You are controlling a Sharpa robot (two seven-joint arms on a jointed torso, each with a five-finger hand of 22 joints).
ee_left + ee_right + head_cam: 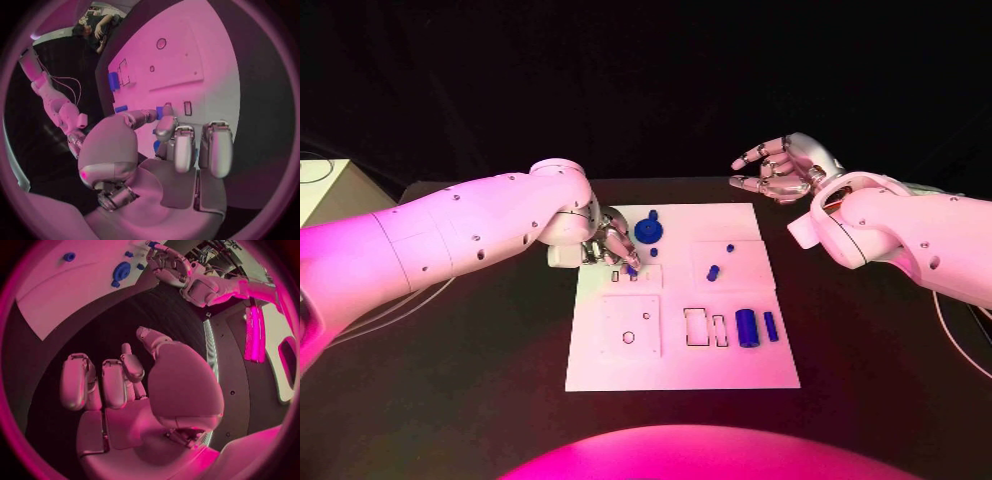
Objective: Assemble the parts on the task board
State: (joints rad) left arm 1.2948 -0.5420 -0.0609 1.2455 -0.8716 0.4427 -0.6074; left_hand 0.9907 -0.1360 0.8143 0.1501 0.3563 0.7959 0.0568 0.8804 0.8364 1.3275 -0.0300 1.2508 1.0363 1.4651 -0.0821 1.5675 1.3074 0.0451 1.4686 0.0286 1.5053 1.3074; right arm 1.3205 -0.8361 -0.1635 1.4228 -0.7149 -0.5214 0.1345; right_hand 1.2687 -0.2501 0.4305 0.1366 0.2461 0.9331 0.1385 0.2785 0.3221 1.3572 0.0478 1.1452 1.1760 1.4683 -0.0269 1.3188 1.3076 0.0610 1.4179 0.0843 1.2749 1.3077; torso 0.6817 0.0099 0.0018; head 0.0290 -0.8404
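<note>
The small blue part (630,268) could slip or tip beside its slot, since only fingertips pinch it. The left robot hand (609,245) holds that part low over the task board (682,372). The right robot hand (785,168) hovers beyond the board, fingers curled, empty.

Pink light throughout; dark surround; arms glare bright; wrist views fisheye-bent at rims.
</note>
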